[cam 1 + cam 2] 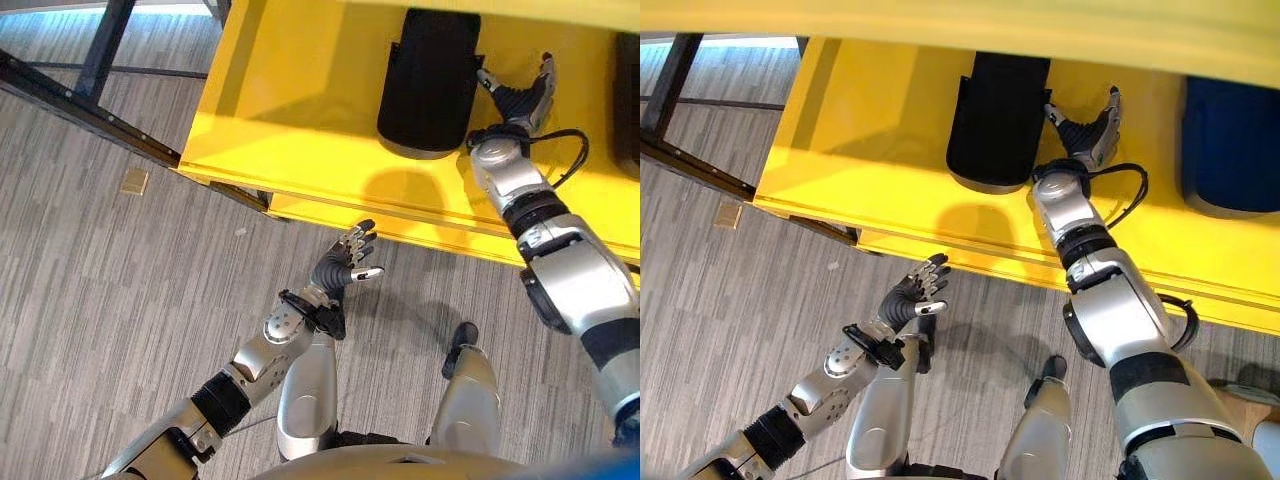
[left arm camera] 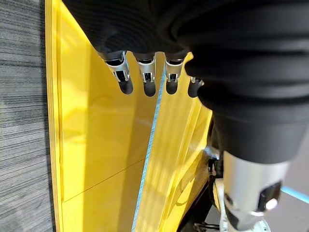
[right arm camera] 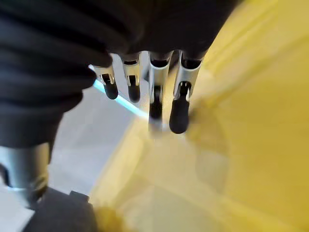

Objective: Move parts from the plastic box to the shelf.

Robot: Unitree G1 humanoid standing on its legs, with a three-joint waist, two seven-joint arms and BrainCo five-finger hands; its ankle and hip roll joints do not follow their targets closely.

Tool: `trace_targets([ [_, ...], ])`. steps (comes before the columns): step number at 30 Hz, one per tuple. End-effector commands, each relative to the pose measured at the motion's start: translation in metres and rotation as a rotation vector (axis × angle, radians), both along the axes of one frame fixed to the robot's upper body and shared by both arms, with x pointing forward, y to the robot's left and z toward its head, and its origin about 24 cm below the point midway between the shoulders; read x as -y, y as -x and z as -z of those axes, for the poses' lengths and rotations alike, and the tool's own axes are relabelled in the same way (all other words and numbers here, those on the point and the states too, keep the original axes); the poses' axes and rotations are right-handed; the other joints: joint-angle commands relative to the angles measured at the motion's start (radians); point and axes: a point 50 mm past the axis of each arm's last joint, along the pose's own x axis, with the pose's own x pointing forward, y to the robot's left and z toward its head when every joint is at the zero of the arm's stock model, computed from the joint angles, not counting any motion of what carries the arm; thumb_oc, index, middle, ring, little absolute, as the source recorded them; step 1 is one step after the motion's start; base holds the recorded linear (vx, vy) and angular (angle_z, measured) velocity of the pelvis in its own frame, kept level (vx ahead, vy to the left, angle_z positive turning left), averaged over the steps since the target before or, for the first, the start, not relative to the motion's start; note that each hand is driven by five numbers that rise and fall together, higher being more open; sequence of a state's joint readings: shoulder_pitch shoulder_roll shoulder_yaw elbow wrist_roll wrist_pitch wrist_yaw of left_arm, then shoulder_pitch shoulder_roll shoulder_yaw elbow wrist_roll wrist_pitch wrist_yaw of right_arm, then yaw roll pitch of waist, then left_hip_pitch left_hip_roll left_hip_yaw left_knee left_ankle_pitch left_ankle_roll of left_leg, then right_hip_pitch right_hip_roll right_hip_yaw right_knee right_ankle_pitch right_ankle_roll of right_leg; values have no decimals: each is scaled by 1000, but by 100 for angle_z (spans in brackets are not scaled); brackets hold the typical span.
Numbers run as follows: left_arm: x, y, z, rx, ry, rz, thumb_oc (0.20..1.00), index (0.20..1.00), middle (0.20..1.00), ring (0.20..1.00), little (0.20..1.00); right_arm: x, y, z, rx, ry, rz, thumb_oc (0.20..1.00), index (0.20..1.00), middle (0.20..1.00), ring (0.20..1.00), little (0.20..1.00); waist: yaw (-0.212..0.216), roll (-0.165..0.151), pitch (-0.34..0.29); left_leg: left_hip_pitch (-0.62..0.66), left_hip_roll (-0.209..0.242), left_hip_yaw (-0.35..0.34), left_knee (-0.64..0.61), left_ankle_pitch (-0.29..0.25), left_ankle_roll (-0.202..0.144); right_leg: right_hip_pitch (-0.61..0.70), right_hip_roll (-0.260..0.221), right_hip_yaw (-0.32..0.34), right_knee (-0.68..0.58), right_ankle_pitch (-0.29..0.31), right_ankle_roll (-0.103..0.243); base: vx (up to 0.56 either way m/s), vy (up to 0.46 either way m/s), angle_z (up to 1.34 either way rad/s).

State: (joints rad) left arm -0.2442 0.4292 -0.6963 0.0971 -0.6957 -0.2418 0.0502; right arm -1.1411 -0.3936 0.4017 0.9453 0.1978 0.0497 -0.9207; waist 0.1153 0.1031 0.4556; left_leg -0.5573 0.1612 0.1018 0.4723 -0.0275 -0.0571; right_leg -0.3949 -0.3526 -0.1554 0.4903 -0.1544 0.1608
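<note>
A black part (image 1: 430, 80) stands on the yellow shelf (image 1: 290, 110). My right hand (image 1: 520, 100) is over the shelf just to the right of that part, open, fingers straight and spread, holding nothing. Its wrist view has the straight fingers (image 3: 178, 106) above bare yellow surface. My left hand (image 1: 340, 265) hangs open above the floor, in front of the shelf's front edge, empty. In the left wrist view its fingers (image 2: 145, 77) point at the yellow shelf (image 2: 96, 135). A dark blue part (image 1: 1230, 145) sits further right on the shelf.
A dark metal frame (image 1: 90, 100) crosses the grey striped floor at the upper left. A small tan scrap (image 1: 134, 181) lies on the floor near it. The shelf's left half is bare yellow.
</note>
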Motion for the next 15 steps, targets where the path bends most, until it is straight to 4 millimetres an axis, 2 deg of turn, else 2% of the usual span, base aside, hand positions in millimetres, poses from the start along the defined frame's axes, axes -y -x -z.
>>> trace_targets([
  [1, 20, 7, -26, 92, 103, 68, 1000, 1000, 1000, 1000, 1000, 4, 9, -38, 221, 72, 52, 1000, 1000, 1000, 1000, 1000, 17, 26, 64, 118, -63, 73, -75, -82, 62, -6, 94, -82, 224, -155, -111, 36, 3, -3],
  [7, 21, 7, -25, 76, 121, 65, 1000, 1000, 1000, 1000, 1000, -20, 26, -68, 440, 266, -69, 1000, 1000, 1000, 1000, 1000, -4, 27, 64, 135, -69, 70, -67, -90, 61, 4, 100, -68, 231, -164, -115, 32, 10, -4],
  [9, 18, 6, -22, 63, 120, 58, 1000, 1000, 1000, 1000, 1000, -47, 43, -87, 532, 437, -181, 1000, 1000, 1000, 1000, 1000, -19, 26, 64, 151, -74, 70, -71, -90, 59, 11, 106, -57, 226, -164, -112, 63, 37, -7],
  [12, 16, 6, -21, 58, 127, 56, 1000, 1000, 1000, 1000, 1000, -56, 49, -91, 537, 511, -225, 1000, 1000, 1000, 1000, 1000, -23, 26, 64, 156, -76, 69, -73, -91, 58, 14, 107, -53, 221, -163, -112, 2, 27, -11],
  [13, 14, 5, -23, 66, 129, 55, 1000, 1000, 1000, 1000, 1000, -66, 55, -94, 537, 600, -270, 1000, 1000, 1000, 1000, 1000, -26, 33, 64, 150, -70, 75, -90, -63, 65, -1, 112, -56, 209, -137, -120, -57, 40, -3],
  [14, 13, 5, -22, 71, 130, 55, 1000, 1000, 1000, 1000, 1000, -77, 60, -93, 545, 701, -315, 1000, 1000, 1000, 1000, 1000, -29, 34, 64, 152, -69, 77, -93, -61, 64, -2, 113, -53, 205, -136, -119, -55, 46, 0],
  [15, 12, 5, -22, 71, 132, 53, 1000, 1000, 1000, 1000, 1000, -80, 62, -92, 545, 722, -322, 1000, 1000, 1000, 1000, 1000, -31, 34, 64, 154, -68, 77, -94, -61, 63, 0, 113, -52, 203, -135, -119, 0, 0, 0],
])
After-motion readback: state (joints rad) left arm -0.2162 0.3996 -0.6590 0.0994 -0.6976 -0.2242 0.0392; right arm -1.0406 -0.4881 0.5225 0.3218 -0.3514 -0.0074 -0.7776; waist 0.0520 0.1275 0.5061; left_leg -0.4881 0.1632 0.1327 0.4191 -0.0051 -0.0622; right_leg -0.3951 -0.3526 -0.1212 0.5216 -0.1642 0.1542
